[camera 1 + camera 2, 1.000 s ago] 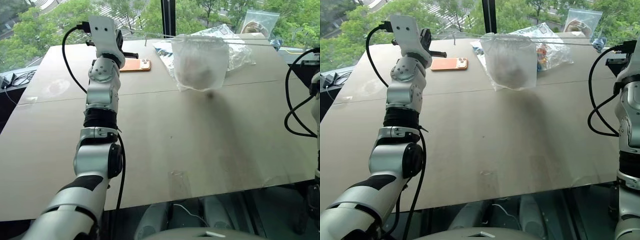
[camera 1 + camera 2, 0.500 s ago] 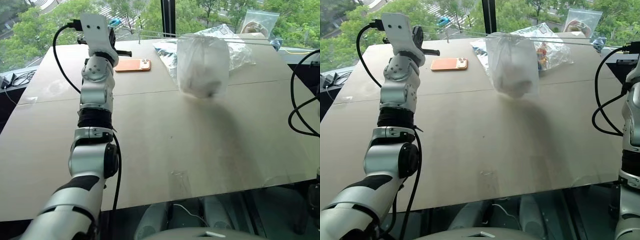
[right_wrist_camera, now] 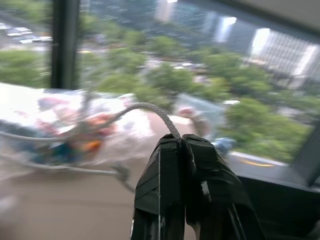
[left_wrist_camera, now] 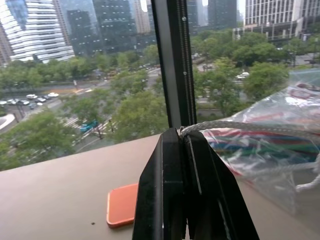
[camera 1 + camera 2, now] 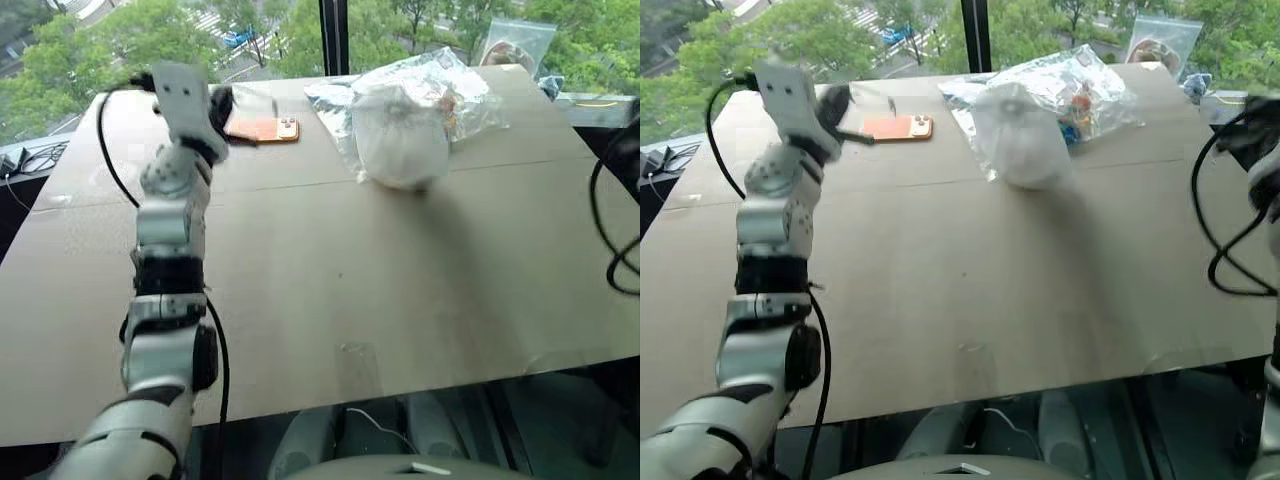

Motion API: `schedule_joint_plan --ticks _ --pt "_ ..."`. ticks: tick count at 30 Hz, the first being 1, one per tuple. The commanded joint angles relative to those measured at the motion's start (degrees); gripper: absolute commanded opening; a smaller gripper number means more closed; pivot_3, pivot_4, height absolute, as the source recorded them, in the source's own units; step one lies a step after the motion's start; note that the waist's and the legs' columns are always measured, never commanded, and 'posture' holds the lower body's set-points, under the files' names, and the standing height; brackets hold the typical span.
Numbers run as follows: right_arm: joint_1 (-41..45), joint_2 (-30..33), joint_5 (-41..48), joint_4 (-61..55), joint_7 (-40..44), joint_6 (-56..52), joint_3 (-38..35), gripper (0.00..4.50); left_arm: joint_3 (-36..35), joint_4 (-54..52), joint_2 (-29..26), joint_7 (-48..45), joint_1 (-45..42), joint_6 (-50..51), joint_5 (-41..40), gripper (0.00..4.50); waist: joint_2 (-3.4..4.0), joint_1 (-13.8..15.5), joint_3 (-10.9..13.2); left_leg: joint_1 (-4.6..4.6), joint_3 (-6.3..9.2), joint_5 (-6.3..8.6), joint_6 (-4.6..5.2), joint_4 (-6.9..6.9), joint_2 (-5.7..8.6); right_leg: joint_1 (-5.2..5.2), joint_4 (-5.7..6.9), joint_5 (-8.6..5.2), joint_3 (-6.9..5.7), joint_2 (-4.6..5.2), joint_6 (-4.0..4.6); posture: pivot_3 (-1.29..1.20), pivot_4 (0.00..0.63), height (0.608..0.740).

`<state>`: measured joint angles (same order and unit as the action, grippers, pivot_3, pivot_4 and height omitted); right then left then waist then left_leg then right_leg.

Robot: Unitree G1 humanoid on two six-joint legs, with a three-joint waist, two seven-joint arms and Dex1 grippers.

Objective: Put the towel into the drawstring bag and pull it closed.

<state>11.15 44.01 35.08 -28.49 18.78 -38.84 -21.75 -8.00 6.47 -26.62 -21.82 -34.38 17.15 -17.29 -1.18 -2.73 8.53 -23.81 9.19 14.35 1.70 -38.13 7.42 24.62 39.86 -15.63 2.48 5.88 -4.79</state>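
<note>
Hanging above the table [image 5: 300, 300], drawstring bag [image 5: 402, 140], upright, mouth upward.

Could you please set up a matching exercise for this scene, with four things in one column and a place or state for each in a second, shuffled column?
Things:
1. drawstring bag
2. phone
3. left gripper
4. clear bag of toys

Places or states:
A. orange, flat on the table near the far edge
B. shut on a white cord
C. white and bulging, hanging above the table
D. lying behind the white pouch, colourful things inside

Pairs: 1-C, 2-A, 3-B, 4-D
</note>
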Motion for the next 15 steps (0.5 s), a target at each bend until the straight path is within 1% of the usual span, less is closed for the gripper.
schedule_joint_plan --ticks 1,3,5,6,8,10,11,12,14,15 --pt "-12.3 2.7 9.2 -13.7 8.4 -6.1 -1.0 0.00 2.9 -14.9 -3.3 -10.4 13.0 7.7 -7.1 0.02 0.03 0.2 0.0 -0.02 -0.01 0.03 0.04 0.05 0.01 0.01 -0.07 0.00 -0.03 0.00 0.00 0.00 0.150 0.740" --pt "-16.9 3.6 9.1 -15.7 10.0 -6.5 -1.5 0.00 1.3 -18.4 -4.1 -13.7 17.6 10.3 -11.4 0.02 0.05 0.4 0.1 -0.05 -0.12 0.08 0.12 -0.04 0.07 0.01 -0.12 0.00 -0.05 0.02 0.00 0.00 0.150 0.740" --pt "-21.0 3.7 7.2 -16.5 10.9 -5.3 -3.2 0.00 -0.4 -19.7 -5.7 -16.5 21.3 9.9 -12.6 0.54 0.05 1.2 0.1 0.15 -0.14 0.08 0.14 -0.25 0.07 -0.27 -0.07 0.10 -0.08 -0.02 -0.05 0.00 0.150 0.740" --pt "-24.7 3.5 6.1 -16.8 12.1 -4.6 -5.1 0.64 -2.0 -20.4 -7.3 -18.4 23.8 9.9 -13.4 0.79 0.07 1.7 0.1 0.43 -0.08 0.23 0.40 -0.24 0.06 -0.62 -0.17 0.18 -0.17 -0.04 -0.02 0.00 0.150 0.740" --pt "-32.2 2.6 3.7 -17.7 14.9 -2.3 -9.1 1.36 -5.1 -22.4 -10.8 -22.8 29.2 10.1 -15.2 1.65 0.27 2.3 0.1 1.57 -0.07 0.30 0.48 0.02 -0.08 -1.80 -0.67 0.14 -0.22 -0.12 -0.02 0.00 0.150 0.740" --pt "-37.4 0.6 4.1 -18.5 17.5 0.0 -13.6 2.33 -8.0 -24.5 -13.9 -26.1 33.2 11.3 -17.5 2.59 0.39 2.7 0.1 2.21 -0.13 0.35 0.55 0.50 -0.15 -2.49 -1.19 -0.05 -0.17 -0.16 -0.04 0.00 0.150 0.740" --pt "-39.4 -0.4 4.4 -18.8 18.8 1.3 -15.7 3.01 -9.0 -25.2 -15.2 -27.4 34.7 11.8 -18.2 3.25 0.42 2.9 0.1 2.19 -0.14 0.37 0.60 0.56 -0.15 -2.47 -1.32 -0.01 -0.18 -0.15 -0.09 0.00 0.150 0.740" --pt "-41.1 -1.6 4.9 -19.1 19.7 2.5 -17.9 3.29 -10.2 -25.6 -16.5 -28.5 36.2 12.3 -18.9 3.49 0.41 3.0 0.1 2.15 -0.17 0.37 0.61 0.58 -0.15 -2.41 -1.38 0.13 -0.16 -0.15 -0.05 0.00 0.150 0.740" --pt "-43.5 -3.2 4.7 -19.6 21.5 4.7 -20.9 4.18 -12.0 -26.0 -17.8 -29.7 37.9 12.4 -19.3 4.34 0.37 3.4 0.1 2.10 -0.13 0.38 0.60 0.58 -0.15 -2.39 -1.48 0.15 -0.21 -0.15 -0.06 0.00 0.150 0.740" --pt "-44.0 -4.2 4.4 -19.8 21.6 5.9 -22.1 4.35 -13.1 -26.2 -18.0 -29.7 38.2 12.7 -19.9 4.43 0.38 3.5 0.1 2.09 -0.12 0.38 0.61 0.62 -0.16 -2.39 -1.51 0.15 -0.21 -0.15 -0.06 0.00 0.150 0.740"
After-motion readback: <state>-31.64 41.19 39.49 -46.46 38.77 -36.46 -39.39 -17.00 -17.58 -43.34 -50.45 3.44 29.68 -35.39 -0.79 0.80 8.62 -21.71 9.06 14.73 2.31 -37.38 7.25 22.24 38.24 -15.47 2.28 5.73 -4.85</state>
